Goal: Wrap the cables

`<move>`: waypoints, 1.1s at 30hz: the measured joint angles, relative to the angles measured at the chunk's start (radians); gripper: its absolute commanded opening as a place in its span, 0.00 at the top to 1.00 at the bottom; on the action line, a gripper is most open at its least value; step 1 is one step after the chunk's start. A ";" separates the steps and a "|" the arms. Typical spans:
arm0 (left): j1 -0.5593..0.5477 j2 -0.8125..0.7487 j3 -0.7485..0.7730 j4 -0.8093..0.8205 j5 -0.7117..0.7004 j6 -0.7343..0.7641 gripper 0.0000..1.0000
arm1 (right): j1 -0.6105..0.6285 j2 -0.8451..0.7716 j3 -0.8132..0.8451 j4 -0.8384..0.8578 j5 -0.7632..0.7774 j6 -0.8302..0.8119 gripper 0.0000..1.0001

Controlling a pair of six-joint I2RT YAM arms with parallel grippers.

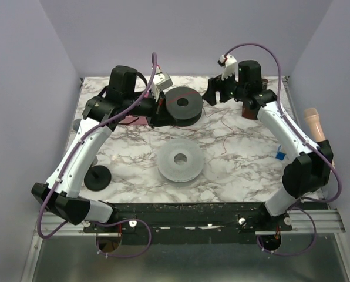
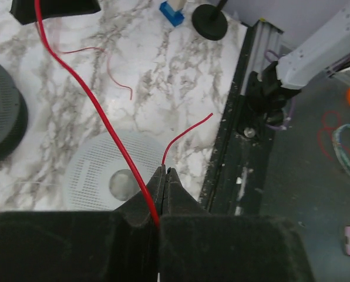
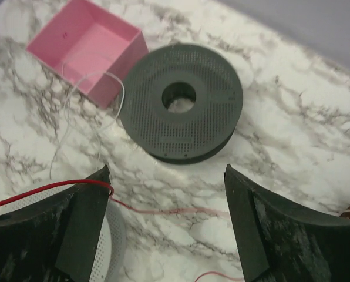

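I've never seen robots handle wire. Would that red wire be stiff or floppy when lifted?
Probably springy, not limp: the short end of the red wire, past the shut left gripper, seems to hold its arc unsupported. Likely very light, since it is thread-thin. It may slip easily: such a thin strand gives little to pinch.

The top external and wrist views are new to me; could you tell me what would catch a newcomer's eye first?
A bright red cable stands out most, slanting over the marble table into the shut left gripper. Next come two spools mid-table, a black spool farther back and a pale spool nearer the arms. The right gripper hangs open, a pink box beyond it beside the black spool.
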 measured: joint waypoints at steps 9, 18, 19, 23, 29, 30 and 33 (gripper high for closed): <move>0.106 -0.001 -0.115 0.133 0.151 -0.301 1.00 | -0.019 -0.116 -0.064 -0.192 -0.183 -0.039 0.10; 0.116 -0.001 -0.119 0.204 0.113 -0.472 1.00 | 0.252 -0.505 -0.286 -0.053 -0.188 -0.238 0.13; 0.116 -0.001 -0.119 0.204 0.102 -0.480 1.00 | 0.301 -0.535 -0.330 -0.022 -0.162 -0.275 0.14; 0.116 -0.001 -0.119 0.209 0.072 -0.515 1.00 | 0.451 -0.614 -0.494 0.146 -0.076 -0.468 0.17; 0.116 -0.001 -0.121 0.213 0.069 -0.544 1.00 | 0.543 -0.507 -0.487 0.257 0.053 -0.728 0.17; 0.116 -0.001 -0.122 0.216 0.069 -0.545 1.00 | 0.554 -0.480 -0.478 0.261 0.072 -0.760 0.17; 0.116 -0.001 -0.124 0.216 0.069 -0.547 1.00 | 0.571 -0.414 -0.455 0.261 0.101 -0.837 0.23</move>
